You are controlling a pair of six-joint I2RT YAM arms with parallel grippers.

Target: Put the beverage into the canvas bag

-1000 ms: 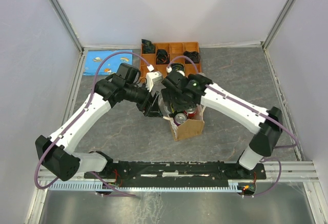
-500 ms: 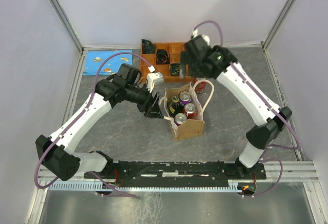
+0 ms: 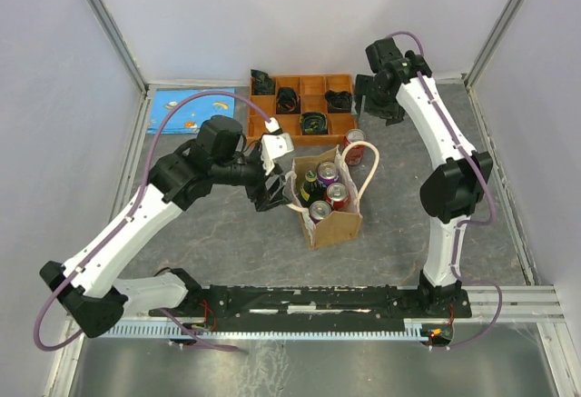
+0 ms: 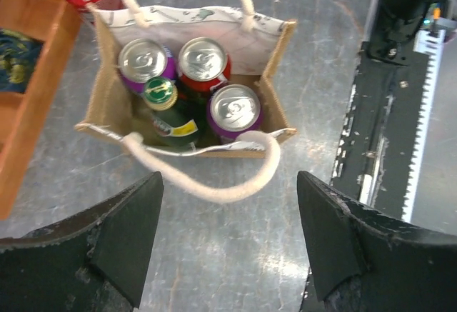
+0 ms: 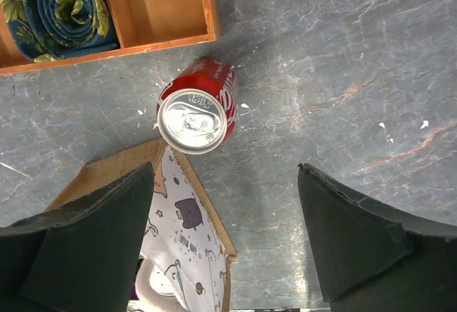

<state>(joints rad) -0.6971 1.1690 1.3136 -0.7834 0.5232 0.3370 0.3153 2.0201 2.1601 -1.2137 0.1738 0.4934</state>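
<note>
The tan canvas bag [image 3: 334, 220] stands open at mid-table, holding a red can [image 4: 203, 58], two purple cans [image 4: 234, 108] and a green bottle [image 4: 161, 94]. Another red beverage can [image 3: 354, 144] stands upright on the table just behind the bag, also seen as the can [image 5: 198, 108] below my right gripper. My left gripper [image 3: 270, 193] is open beside the bag's near cream handle [image 4: 214, 190], not touching it. My right gripper [image 3: 375, 113] hangs open high over the back right, empty.
An orange compartment tray [image 3: 339, 82] with rolled dark items sits at the back, close to the loose can; one roll [image 5: 61, 5] is blue with leaves. A blue patterned mat [image 3: 182, 111] lies at the back left. Grey walls enclose the table.
My right arm swung from above the bag to the back right, its jaws widening. The bag's contents are now uncovered. My left arm shifted slightly and stays by the handle.
</note>
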